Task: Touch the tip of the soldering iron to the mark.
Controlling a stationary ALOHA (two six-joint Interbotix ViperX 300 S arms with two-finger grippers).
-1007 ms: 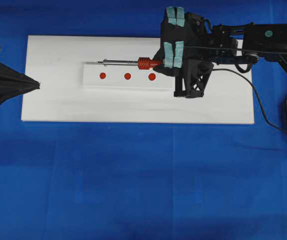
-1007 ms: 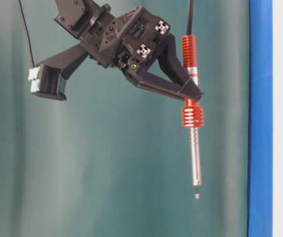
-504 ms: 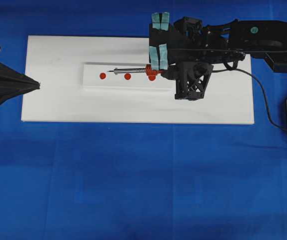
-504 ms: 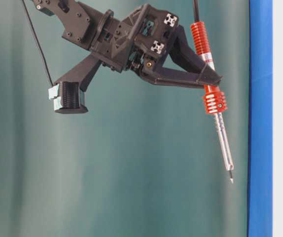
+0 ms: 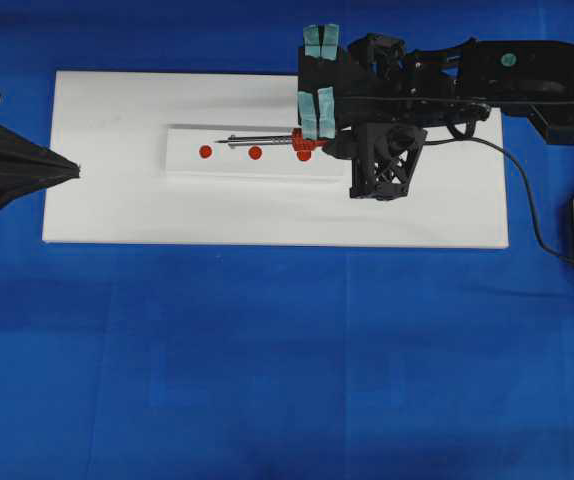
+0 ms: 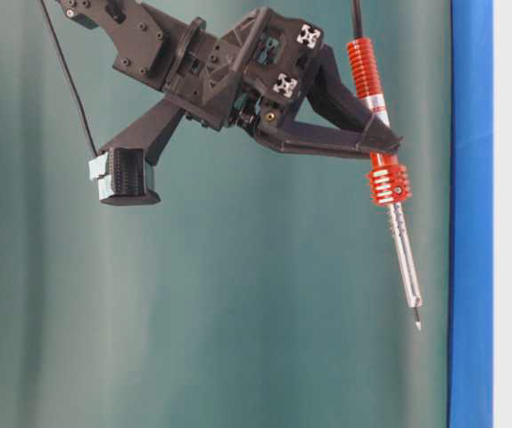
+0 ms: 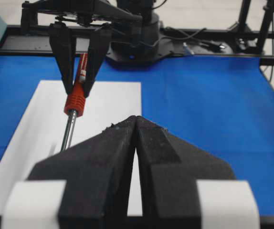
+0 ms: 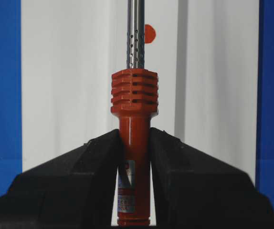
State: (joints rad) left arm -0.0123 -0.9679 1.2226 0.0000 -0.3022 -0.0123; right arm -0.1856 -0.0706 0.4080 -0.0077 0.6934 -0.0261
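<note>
The soldering iron (image 8: 133,143) is clamped by its orange-red handle between the jaws of the right gripper (image 8: 133,157). It is held tilted above the white board (image 5: 117,200), tip (image 6: 417,325) lowest and clear of the surface. From overhead, the shaft is seen running over a raised strip (image 5: 187,166) bearing 3 red marks (image 5: 255,153), the tip falling between the left 2. The left gripper (image 7: 135,125) is parked at the board's left edge, jaws pressed together, nothing held.
</note>
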